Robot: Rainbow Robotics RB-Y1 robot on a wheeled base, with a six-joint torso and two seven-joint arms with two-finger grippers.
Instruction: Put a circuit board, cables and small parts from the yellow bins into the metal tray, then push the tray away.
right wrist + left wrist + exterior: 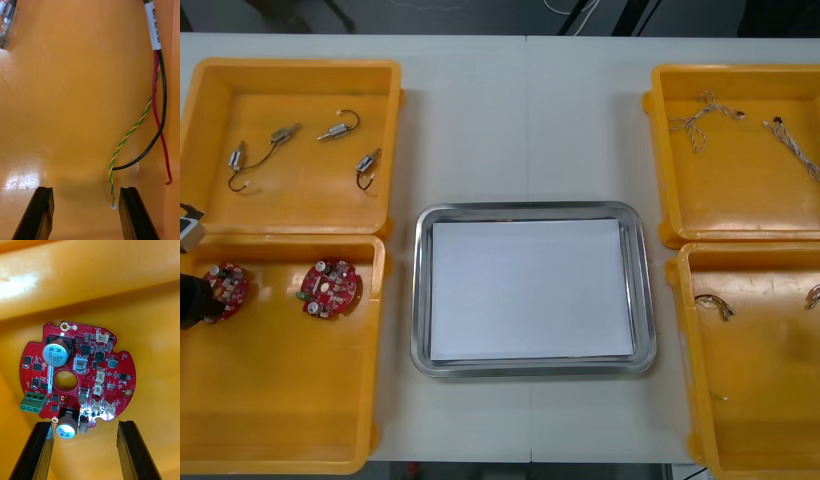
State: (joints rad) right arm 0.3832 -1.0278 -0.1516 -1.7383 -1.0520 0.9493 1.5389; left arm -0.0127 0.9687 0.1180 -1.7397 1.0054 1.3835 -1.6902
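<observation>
A light worktop (530, 120) carries a metal tray (418, 290) at its middle, white inside and holding nothing, with two yellow bins at each side.

The left hand (84, 423) is released, its black fingers (42, 450) standing apart low over the floor of the near left bin (280, 400), at that bin's outer edge. Just ahead of the fingertips lies a round red circuit board (75, 371), flat on the bin floor, close to the bin wall; the fingers do not touch it. A second circuit board (330, 287) lies beside it, toward the tray. In the far left bin (300, 75) small metal parts (285, 133) with short black leads are scattered.

The right hand (85, 189) is also released, fingers apart above an orange bin floor; which right bin cannot be told. Between its fingertips ends a twisted green and yellow cable (129, 133), bundled under a white label with a black cable (162, 112) and a red cable (157, 123) along the bin wall.

The far right bin (720, 190) holds pale twisted cables (700, 120); the near right bin (750, 400) holds small cables (715, 305).
</observation>
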